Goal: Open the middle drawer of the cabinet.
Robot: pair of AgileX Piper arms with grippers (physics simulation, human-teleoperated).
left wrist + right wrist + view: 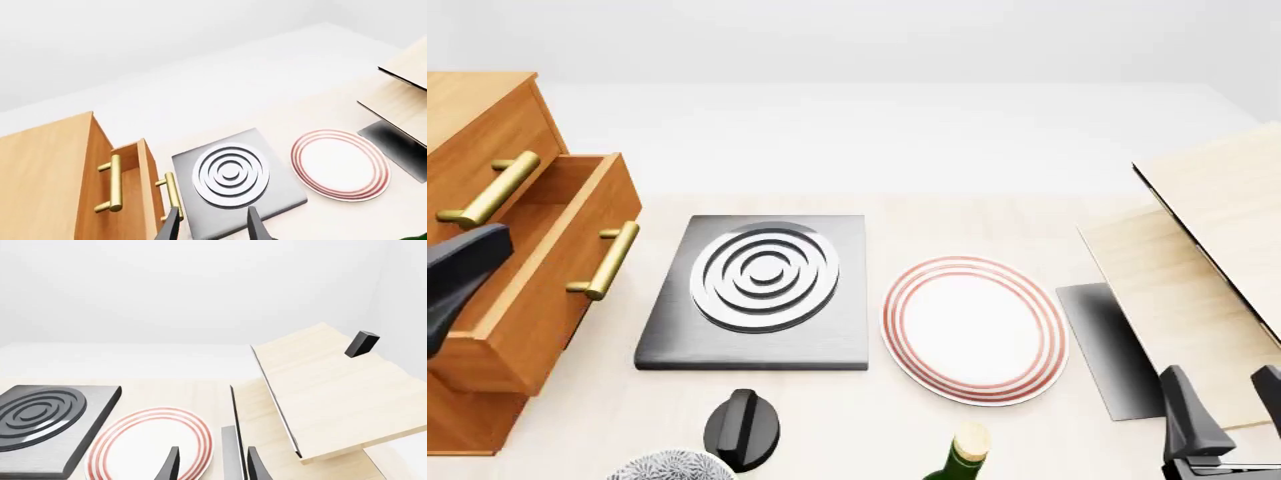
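— On the table's far left stands the cabinet, its middle drawer partly out, bar handle running near-to-far. Which arm is nearer?
— Left gripper, jaws spread, empty, handle just beside one fingertip. Right gripper, also parted, sits well apart.

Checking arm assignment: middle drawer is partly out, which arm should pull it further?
Left. The left gripper, jaws open, sits right by the middle drawer and its brass handle. The right gripper is across the table by the plate.
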